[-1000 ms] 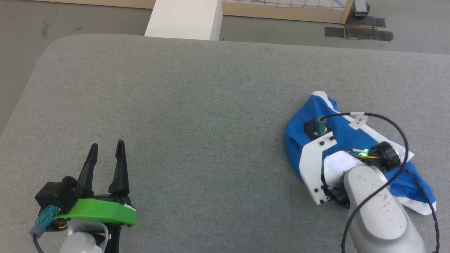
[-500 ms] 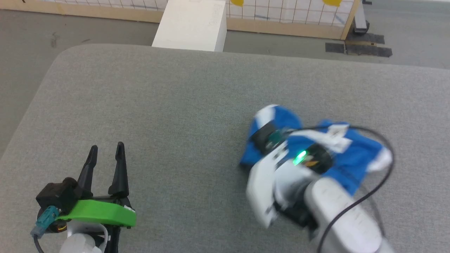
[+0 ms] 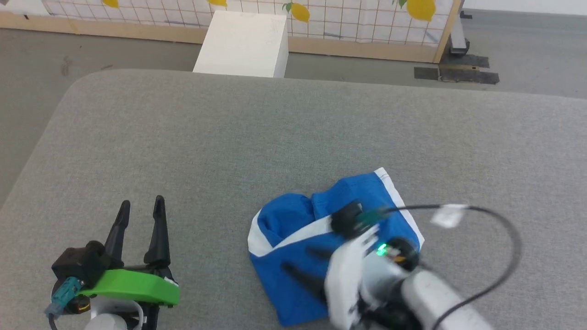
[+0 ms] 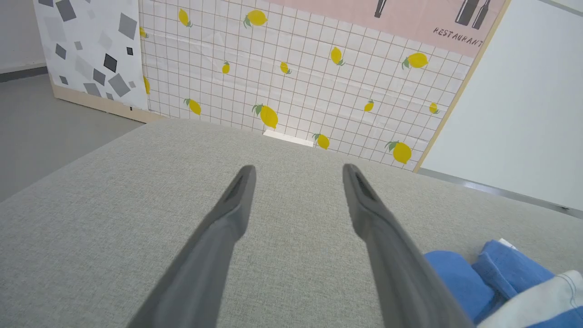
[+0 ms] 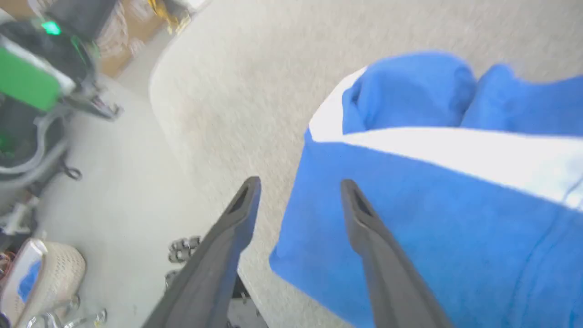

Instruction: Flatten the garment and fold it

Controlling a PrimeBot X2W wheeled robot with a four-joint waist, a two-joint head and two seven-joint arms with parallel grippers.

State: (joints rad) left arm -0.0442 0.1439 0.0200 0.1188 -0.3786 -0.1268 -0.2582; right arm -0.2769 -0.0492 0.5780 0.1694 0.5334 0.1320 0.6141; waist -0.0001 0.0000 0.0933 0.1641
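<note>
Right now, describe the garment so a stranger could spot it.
Find the big grey padded table, then its near edge by the right gripper. The garment is the crumpled cloth there, bright blue with white stripes against plain grey.

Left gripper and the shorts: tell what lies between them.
Bare grey fabric surface separates the left gripper from the shorts, seen in the head view.

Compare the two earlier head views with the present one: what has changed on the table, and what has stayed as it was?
The right gripper carried the garment leftward across the table, from its right side to near the middle. Its fingers now stand apart, both over the fabric. The camera shifted too. The left gripper stayed open, at rest.
</note>
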